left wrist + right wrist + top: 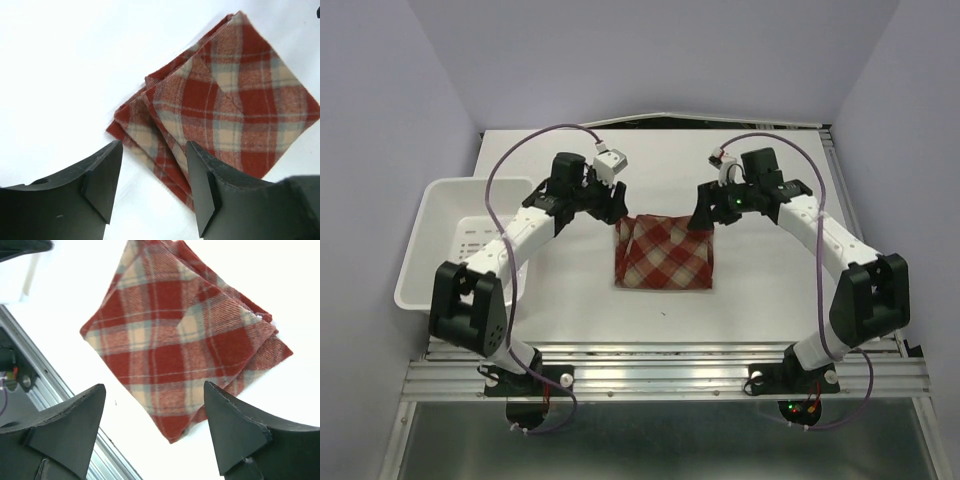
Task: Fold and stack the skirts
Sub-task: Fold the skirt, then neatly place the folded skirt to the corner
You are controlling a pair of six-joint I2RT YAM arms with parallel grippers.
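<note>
Skirt [664, 252]: one plaid piece, red, maroon and cream, folded to a rough square. It lies flat about mid-table, well apart from every edge. The stacked fold layers show along its left side, slightly fanned out.

Left jaws: released, standing apart with nothing between them. They sit at the skirt's far left corner. From my left wrist view the cloth's layered edge runs just beyond the fingertips, and bare table [570, 295] shows in the gap. I cannot tell whether one fingertip touches the cloth.

Right jaws: released too, spread wide and holding nothing. They sit at the skirt's far right corner. My right wrist view looks down across the whole folded square between the two fingers. The cloth appears to lie below them, not in them.

White perforated basket [438, 205]: at the table's left edge, beside my left arm, well apart from the skirt. I cannot see anything in it from the top view.
</note>
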